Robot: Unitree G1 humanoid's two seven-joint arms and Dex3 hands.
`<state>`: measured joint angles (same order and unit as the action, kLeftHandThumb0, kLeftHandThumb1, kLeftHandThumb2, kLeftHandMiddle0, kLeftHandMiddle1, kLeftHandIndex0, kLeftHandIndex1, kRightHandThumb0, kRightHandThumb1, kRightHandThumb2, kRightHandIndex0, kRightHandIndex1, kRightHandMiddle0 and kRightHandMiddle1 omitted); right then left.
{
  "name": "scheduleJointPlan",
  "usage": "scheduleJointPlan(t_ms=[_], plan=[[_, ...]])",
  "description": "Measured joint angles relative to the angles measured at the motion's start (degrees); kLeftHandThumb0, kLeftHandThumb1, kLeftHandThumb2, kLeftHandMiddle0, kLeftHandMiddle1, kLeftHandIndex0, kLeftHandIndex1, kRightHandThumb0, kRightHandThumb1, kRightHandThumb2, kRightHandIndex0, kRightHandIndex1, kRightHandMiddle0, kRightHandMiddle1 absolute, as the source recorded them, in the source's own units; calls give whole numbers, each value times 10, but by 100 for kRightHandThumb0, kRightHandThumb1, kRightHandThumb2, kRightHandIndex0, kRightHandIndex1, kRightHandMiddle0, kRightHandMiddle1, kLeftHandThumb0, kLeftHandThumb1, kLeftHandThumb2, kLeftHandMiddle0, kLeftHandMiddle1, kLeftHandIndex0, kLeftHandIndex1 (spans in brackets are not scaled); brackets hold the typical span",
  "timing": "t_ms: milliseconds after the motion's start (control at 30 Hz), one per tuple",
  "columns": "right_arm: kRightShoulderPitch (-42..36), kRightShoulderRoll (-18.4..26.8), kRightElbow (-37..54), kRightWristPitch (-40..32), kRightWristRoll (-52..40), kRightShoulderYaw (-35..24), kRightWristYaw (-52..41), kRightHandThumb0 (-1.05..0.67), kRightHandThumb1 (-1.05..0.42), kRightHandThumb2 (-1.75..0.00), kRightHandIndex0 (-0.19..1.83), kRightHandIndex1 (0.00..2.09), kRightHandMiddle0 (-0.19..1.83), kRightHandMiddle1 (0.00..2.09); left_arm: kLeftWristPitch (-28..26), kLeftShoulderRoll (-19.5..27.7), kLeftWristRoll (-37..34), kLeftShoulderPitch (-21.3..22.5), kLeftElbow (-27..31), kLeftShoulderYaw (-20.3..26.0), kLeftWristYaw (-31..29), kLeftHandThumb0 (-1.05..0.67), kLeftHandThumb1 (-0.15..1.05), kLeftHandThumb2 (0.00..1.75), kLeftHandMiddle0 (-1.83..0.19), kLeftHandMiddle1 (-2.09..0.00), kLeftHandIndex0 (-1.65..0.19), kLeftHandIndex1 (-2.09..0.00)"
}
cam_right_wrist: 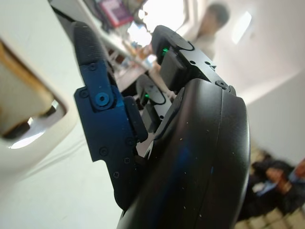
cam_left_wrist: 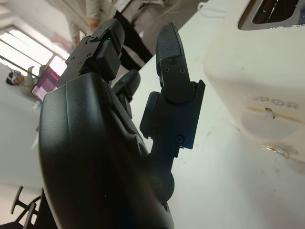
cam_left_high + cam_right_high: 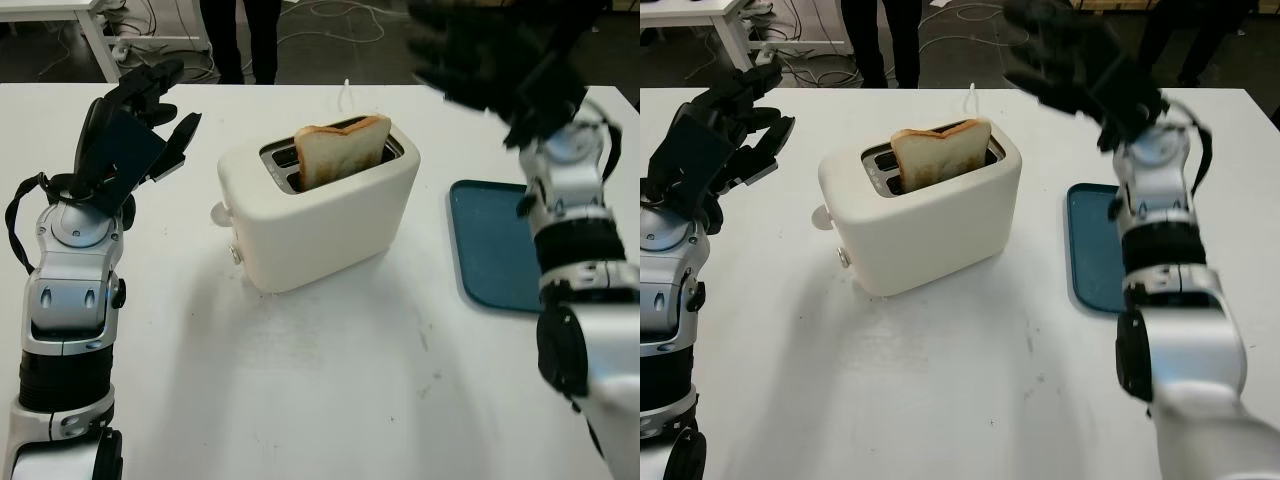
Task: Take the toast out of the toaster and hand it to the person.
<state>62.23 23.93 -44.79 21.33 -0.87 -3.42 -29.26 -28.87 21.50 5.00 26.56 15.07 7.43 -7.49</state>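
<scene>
Right now the toast (image 3: 341, 150) stands upright in the near slot of the white toaster (image 3: 318, 210) at the middle of the table (image 3: 330, 380), untouched. The right hand (image 3: 495, 60), released and holding nothing, hangs in the air just right of the toaster, above the far end of a teal tray (image 3: 495, 250). The left hand (image 3: 135, 130) is raised well to the left, also open, and a person's dark legs (image 3: 240, 40) stand beyond the far edge.

head stereo: down over table, shared toaster (image 3: 318, 215) | wrist views: beside toaster, close
</scene>
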Motion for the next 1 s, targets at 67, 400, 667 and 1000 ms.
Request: scheduleJointPlan(t_ms=[67, 400, 667, 1000], plan=[[9, 3, 7, 2, 10, 13, -8, -84, -73, 0, 84, 32, 82, 12, 0, 0, 0, 0, 0, 0, 0, -43, 92, 46, 0, -83, -32, -17], [31, 12, 28, 52, 88, 97, -62, -92, -69, -1, 62, 73, 87, 8, 0, 0, 0, 0, 2, 1, 2, -42, 92, 46, -2, -83, -33, -18], [31, 11, 28, 70, 153, 143, -45, -90, -64, 0, 57, 73, 87, 7, 0, 0, 2, -1, 5, 2, 2, -44, 92, 46, -4, -82, -34, -17], [26, 4, 28, 77, 215, 181, 11, -69, -62, 0, 55, 76, 85, 5, 0, 0, 2, -1, 5, 2, 2, -45, 92, 45, -3, -80, -33, -16]])
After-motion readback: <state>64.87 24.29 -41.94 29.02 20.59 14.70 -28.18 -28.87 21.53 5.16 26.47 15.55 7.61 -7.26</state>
